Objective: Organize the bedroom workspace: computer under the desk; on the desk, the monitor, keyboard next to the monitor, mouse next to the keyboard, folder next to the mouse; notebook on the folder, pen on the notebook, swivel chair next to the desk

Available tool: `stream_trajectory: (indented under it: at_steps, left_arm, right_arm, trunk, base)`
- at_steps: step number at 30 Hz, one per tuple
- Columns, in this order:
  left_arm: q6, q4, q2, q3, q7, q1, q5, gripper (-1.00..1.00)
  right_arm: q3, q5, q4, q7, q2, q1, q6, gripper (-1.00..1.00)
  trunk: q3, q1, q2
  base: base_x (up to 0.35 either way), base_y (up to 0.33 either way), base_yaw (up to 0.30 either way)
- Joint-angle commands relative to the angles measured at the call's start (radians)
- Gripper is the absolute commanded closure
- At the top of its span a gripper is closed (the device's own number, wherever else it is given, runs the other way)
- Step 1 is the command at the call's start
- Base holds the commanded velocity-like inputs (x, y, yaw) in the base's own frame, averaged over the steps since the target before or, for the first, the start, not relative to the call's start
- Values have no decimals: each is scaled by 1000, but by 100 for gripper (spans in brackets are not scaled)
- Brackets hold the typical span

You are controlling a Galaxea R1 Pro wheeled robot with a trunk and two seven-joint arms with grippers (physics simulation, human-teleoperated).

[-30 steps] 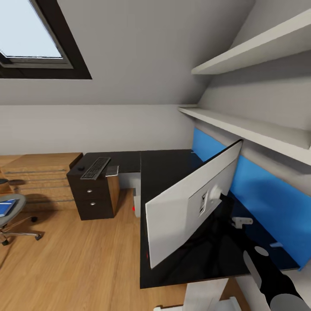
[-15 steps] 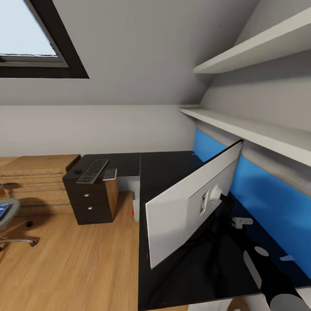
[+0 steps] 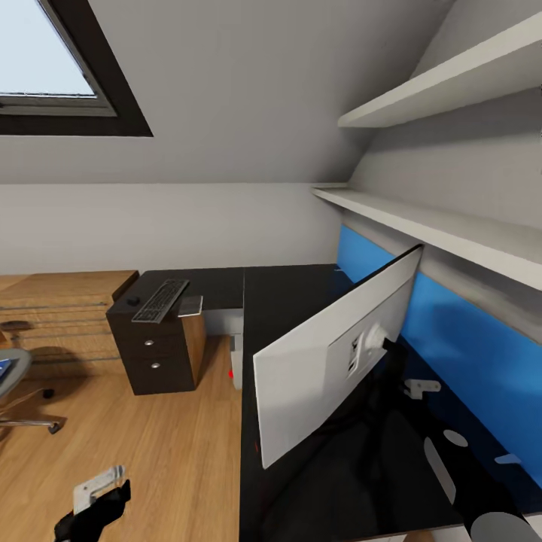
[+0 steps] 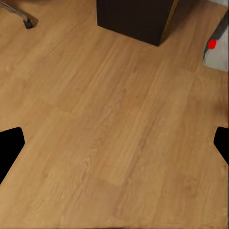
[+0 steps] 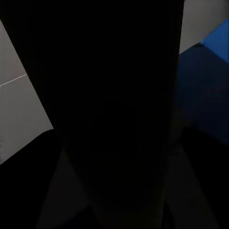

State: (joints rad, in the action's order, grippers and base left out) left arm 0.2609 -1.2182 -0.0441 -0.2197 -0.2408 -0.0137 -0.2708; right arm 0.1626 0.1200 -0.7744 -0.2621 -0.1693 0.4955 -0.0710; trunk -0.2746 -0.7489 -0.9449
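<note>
Monitor (image 3: 331, 361) is held up over the black desk (image 3: 301, 290), white back toward the camera, blue back panel (image 3: 452, 331) just behind it. Left tool (image 3: 94, 500) hangs nearest the camera over the wood floor (image 3: 150, 452), fingers (image 4: 9, 148) spread wide, nothing between them. Right tool close behind the monitor's black stem (image 5: 114, 105) — it holds the monitor. Beyond the monitor: keyboard (image 3: 160, 299) and mouse (image 3: 133, 301) on a dark drawer unit (image 3: 154, 354); swivel chair (image 3: 11, 376) farther off — partly seen.

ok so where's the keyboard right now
In the head view the keyboard lies on top of the dark drawer cabinet at left of the desk, with the small mouse beside it.
</note>
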Motion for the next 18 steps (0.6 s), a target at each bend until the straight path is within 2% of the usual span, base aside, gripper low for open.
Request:
stream_trajectory:
  at_steps: [1, 2, 4, 5, 6, 7, 10, 13, 18]
  left_arm:
    - [54, -51, 0, -2, -6, 0, -16, -100]
    - [136, -130, -1, -6, -7, 0, -29, -100]
    - [253, -243, -1, -28, -9, -1, -83, -100]
    - [271, -259, -1, -36, -9, -1, -101, -100]
    - [296, -282, 1, -48, -10, -2, -139, -100]
    - [318, -300, 2, -61, -10, -3, -197, -100]
    - [331, -298, 3, -74, -9, -4, -258, -100]
    - [336, -305, 5, -81, -8, -4, -279, -100]
    - [338, -308, 3, -84, -8, -3, -283, -100]
  right_arm:
    - [4, 15, -1, -9, 1, 1, -1, 100]
    - [5, 15, -1, -9, 1, 1, -1, 100]
    - [5, 15, 0, -9, 1, 1, -1, 100]
    - [5, 15, 0, -9, 1, 1, -1, 100]
    - [6, 15, 0, -9, 0, 1, -1, 100]
    - [6, 15, 0, -9, 0, 1, -1, 100]
    - [7, 16, -1, -9, 0, 1, -2, 100]
    - [7, 16, -3, -10, -1, 1, -3, 100]
    - [6, 16, -3, -13, -1, 1, -3, 100]
  trunk:
    - [-1, 0, -1]
    - [-1, 0, -1]
    - [-1, 0, -1]
    - [-1, 0, -1]
    - [-1, 0, -1]
    - [-1, 0, -1]
    - [-1, 0, -1]
    - [-1, 0, -1]
    - [-1, 0, -1]
  base:
    - [0, 0, 0]
    - [0, 0, 0]
    - [0, 0, 0]
    - [0, 0, 0]
    - [0, 0, 0]
    - [0, 0, 0]
    - [0, 0, 0]
    - [0, 0, 0]
    - [0, 0, 0]
